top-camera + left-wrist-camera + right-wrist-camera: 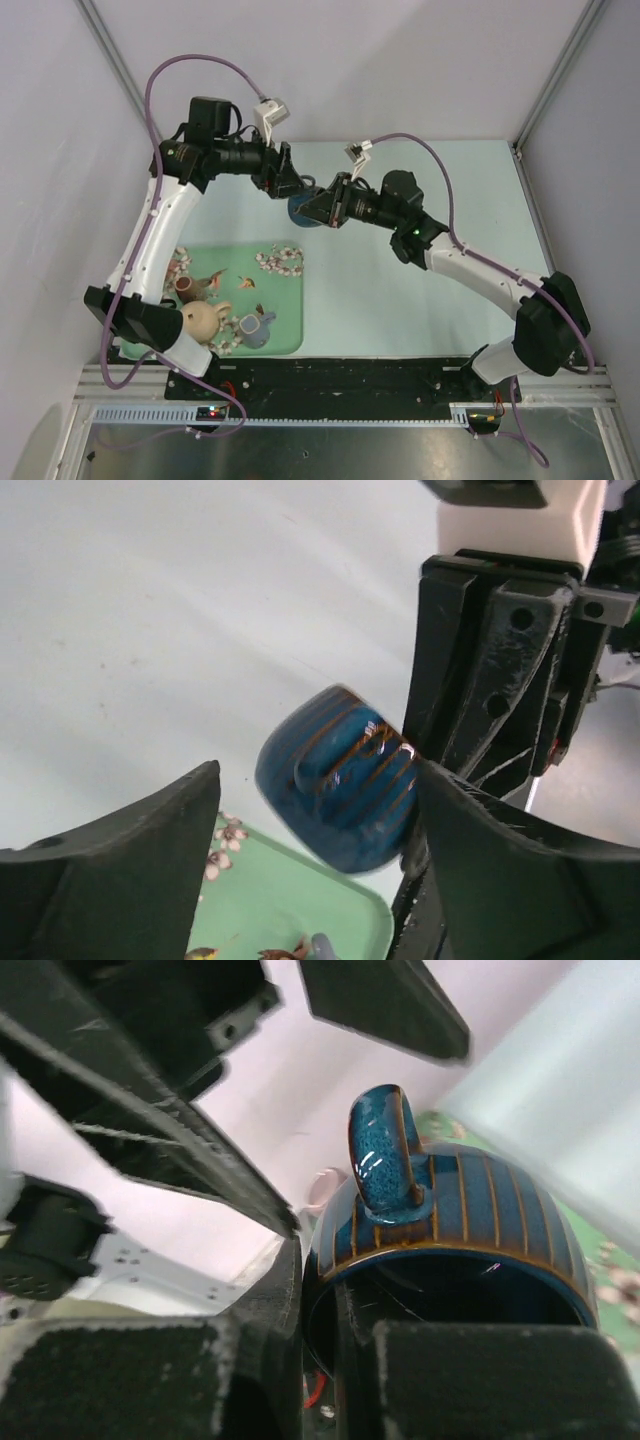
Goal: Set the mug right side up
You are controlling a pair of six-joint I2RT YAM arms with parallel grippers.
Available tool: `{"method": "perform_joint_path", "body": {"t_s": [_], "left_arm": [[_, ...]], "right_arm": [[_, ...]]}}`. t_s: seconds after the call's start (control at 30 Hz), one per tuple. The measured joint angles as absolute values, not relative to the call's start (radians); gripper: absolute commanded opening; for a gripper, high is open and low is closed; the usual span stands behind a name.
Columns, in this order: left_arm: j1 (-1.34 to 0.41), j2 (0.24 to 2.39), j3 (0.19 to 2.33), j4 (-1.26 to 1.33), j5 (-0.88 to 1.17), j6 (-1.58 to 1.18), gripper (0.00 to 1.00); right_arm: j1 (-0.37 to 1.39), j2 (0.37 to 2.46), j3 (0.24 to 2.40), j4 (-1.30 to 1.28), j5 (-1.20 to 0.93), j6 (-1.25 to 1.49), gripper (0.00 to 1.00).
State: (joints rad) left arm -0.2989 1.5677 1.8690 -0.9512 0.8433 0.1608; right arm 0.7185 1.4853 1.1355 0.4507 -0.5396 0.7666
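Observation:
The blue striped mug (pixel 303 210) is held off the table on its side, just beyond the tray. In the right wrist view its mouth (pixel 480 1220) faces the camera and its handle (pixel 385 1150) points up. My right gripper (pixel 322 208) is shut on the mug's rim (pixel 325 1330), one finger outside the wall and one inside. My left gripper (pixel 290 185) is open. In the left wrist view the mug (pixel 340 790) sits between its spread fingers (pixel 120 880), close to the right one and apart from the left one.
A green tray (pixel 290 335) with flower prints lies at the near left. It holds a brown cup (pixel 188 287), a beige teapot (pixel 203 320) and a grey-blue cup (pixel 255 328). White walls close the cell on three sides.

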Motion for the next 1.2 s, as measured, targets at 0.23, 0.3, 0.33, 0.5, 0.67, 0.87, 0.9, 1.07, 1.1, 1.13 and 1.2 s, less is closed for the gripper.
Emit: {"method": "perform_joint_path", "body": {"t_s": [0.23, 0.3, 0.33, 0.5, 0.67, 0.87, 0.9, 1.07, 1.1, 1.13, 1.2], "left_arm": [[-0.287, 1.549, 1.857, -0.952, 0.565, 0.199, 1.0], [-0.285, 1.526, 1.826, -0.953, 0.473, 0.245, 0.99], [-0.289, 1.512, 1.802, -0.955, 0.42, 0.276, 0.98], [-0.379, 1.488, 1.675, -1.013, 0.226, 0.421, 0.92], [-0.497, 1.489, 1.494, -1.095, 0.183, 0.526, 0.9], [-0.628, 1.473, 1.29, -1.139, 0.166, 0.588, 0.9], [-0.653, 1.467, 1.254, -1.146, 0.165, 0.595, 0.92], [-0.76, 1.439, 1.084, -1.158, 0.141, 0.609, 0.95], [-0.768, 1.438, 1.064, -1.156, 0.132, 0.607, 0.94], [-0.773, 1.438, 1.048, -1.151, 0.121, 0.604, 0.94], [-0.783, 1.438, 1.028, -1.134, 0.101, 0.6, 0.94]], "right_arm": [[0.61, 1.41, 1.161, -0.041, -0.298, 0.569, 0.0], [0.54, 1.415, 1.175, -0.205, -0.198, 0.515, 0.0], [0.502, 1.424, 1.179, -0.289, -0.135, 0.487, 0.0], [0.371, 1.544, 1.179, -0.625, 0.123, 0.361, 0.0], [0.295, 1.629, 1.172, -0.748, 0.173, 0.292, 0.0], [0.204, 1.659, 1.12, -0.704, 0.133, 0.26, 0.0], [0.194, 1.659, 1.109, -0.693, 0.122, 0.26, 0.0], [0.138, 1.659, 1.045, -0.615, 0.056, 0.269, 0.11], [0.129, 1.657, 1.039, -0.604, 0.044, 0.274, 0.15], [0.122, 1.654, 1.032, -0.587, 0.039, 0.276, 0.18], [0.112, 1.645, 1.021, -0.564, 0.027, 0.284, 0.27]]}}
